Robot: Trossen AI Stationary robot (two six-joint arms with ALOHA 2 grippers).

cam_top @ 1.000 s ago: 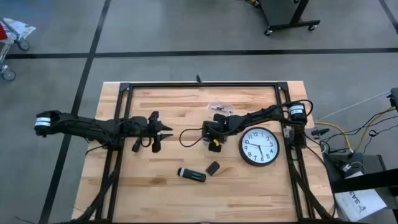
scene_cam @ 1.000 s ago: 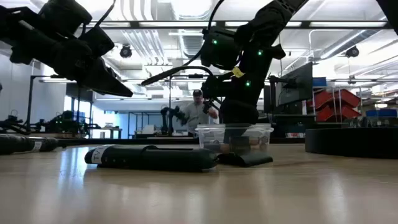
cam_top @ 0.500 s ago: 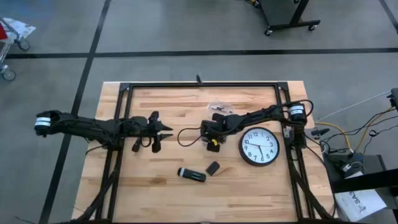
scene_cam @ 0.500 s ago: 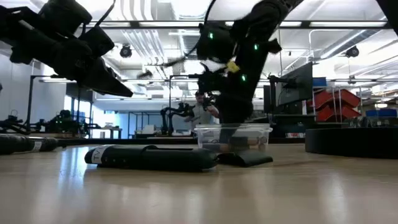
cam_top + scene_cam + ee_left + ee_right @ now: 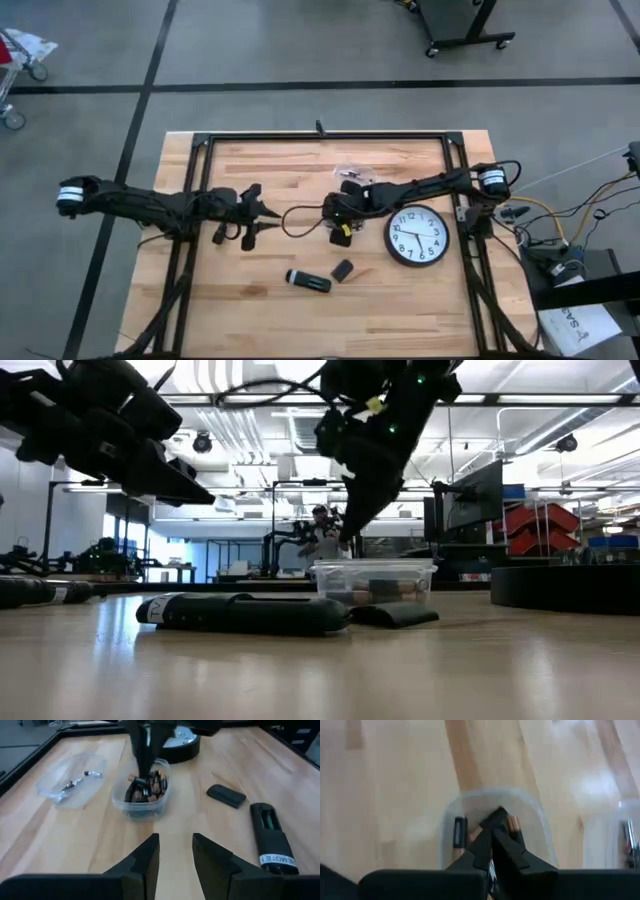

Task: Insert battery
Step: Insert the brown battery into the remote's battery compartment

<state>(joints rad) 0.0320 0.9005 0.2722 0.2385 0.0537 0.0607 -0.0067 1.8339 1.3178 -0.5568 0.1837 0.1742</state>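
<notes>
Batteries [image 5: 145, 788] in tub [image 5: 141, 805] — right end effector [image 5: 494, 815] directly above, closed.

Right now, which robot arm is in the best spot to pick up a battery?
The right. The right gripper is directly over the battery tub, fingertips above the batteries. The left gripper hangs open, away from the tub.

The high view looks straight down on the whole tabletop [image 5: 300, 300]. The low view sits at surface level, facing the room beyond. Each wrist view looks closely past its own arm's tips. All four share the clear tub of batteries [image 5: 141, 795].
</notes>
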